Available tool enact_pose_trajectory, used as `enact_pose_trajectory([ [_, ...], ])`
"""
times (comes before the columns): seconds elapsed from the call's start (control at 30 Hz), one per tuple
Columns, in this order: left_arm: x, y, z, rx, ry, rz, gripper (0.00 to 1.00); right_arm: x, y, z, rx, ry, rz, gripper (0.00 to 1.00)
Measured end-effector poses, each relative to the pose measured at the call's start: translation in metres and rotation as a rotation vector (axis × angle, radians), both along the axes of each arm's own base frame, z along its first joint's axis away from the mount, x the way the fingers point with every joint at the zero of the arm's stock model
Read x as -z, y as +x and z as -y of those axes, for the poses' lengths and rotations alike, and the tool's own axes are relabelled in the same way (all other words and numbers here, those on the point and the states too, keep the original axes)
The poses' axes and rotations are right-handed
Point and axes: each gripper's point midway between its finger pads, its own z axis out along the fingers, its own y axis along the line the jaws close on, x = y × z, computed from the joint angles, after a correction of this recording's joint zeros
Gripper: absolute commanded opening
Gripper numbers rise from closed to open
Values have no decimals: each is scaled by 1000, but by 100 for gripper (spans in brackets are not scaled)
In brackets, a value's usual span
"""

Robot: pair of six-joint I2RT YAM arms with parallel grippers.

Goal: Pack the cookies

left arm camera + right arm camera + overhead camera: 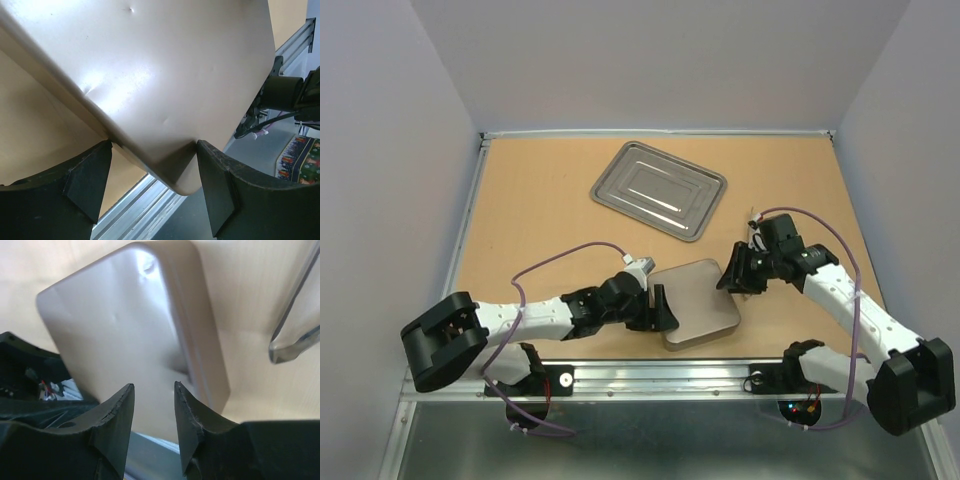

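Observation:
No cookies show in any view. A closed tan metal box (pixel 697 302) lies near the table's front edge. My left gripper (pixel 661 305) is at its left side, open wide. In the left wrist view (pixel 154 145) the jaws straddle a corner of the box (pixel 150 75), and both fingertips (pixel 102 150) are at its edges. My right gripper (pixel 731 276) is at the box's right edge. In the right wrist view (pixel 154 387) its jaws are a narrow gap apart and empty, just above the box (pixel 125 330).
A silver metal tray (pixel 658 189) lies empty at the back centre; a tongs-like metal utensil shows in the right wrist view (pixel 295 335). The aluminium rail (pixel 650 372) runs along the table's front edge just below the box. Grey walls enclose the table.

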Motion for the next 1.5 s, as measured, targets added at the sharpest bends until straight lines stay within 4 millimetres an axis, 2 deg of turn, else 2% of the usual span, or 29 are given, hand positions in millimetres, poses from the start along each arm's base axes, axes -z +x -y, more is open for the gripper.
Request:
enact_pose_trajectory([
  [0.13, 3, -11, 5, 12, 22, 2, 77, -10, -9, -1, -4, 16, 12, 44],
  [0.5, 2, -31, 32, 25, 68, -10, 77, 9, -38, 8, 30, 3, -84, 41],
  [0.83, 6, -33, 36, -13, 100, -41, 77, 21, -55, 10, 58, 10, -154, 40],
  [1.1, 7, -34, 35, -29, 109, -60, 77, 25, -55, 1, 67, 51, -219, 40],
  [1.3, 6, -19, 24, -53, 114, -72, 78, 27, -45, -20, 48, 125, -302, 40],
  [1.37, 6, -6, 14, -78, 120, -67, 78, 26, -37, -29, 34, 137, -322, 39],
  [1.5, 4, 35, -16, -169, 152, -33, 78, 24, -14, -44, 8, 146, -328, 39],
])
